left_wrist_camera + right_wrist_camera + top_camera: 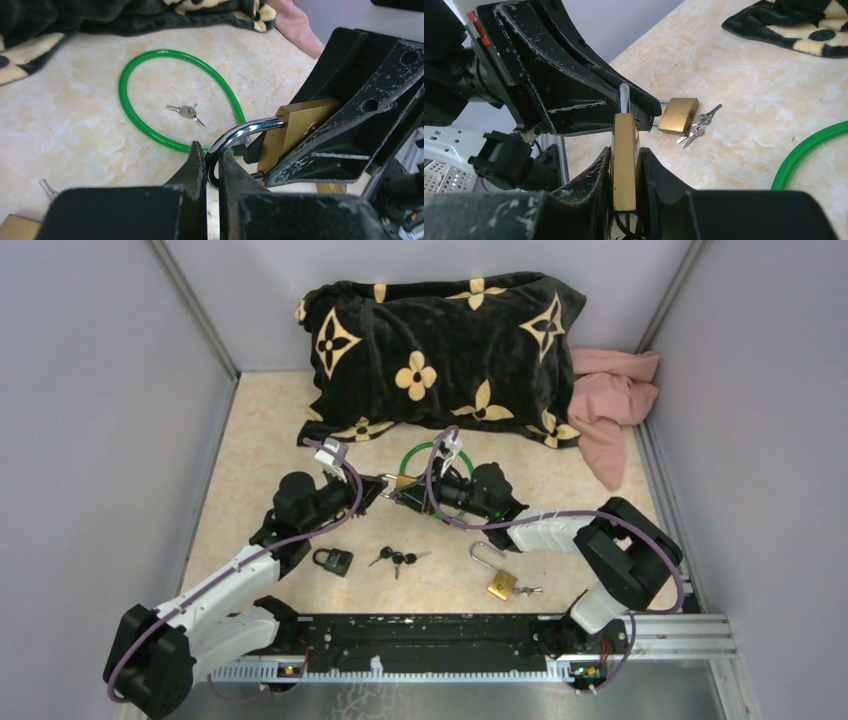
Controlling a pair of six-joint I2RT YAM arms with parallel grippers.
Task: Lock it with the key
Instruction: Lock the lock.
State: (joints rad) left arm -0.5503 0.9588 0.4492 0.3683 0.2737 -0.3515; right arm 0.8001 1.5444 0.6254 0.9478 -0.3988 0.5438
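Beside the green ring (131,116), left pincer (212,156) pinches the shackle (246,128), right pincer (625,156) clamps the padlock body (623,165); a skewed push could twist it free.

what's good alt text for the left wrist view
The left gripper pinches the steel shackle of a brass padlock whose body the right gripper clamps. Behind them on the pale table lies a green loop with small keys inside it.
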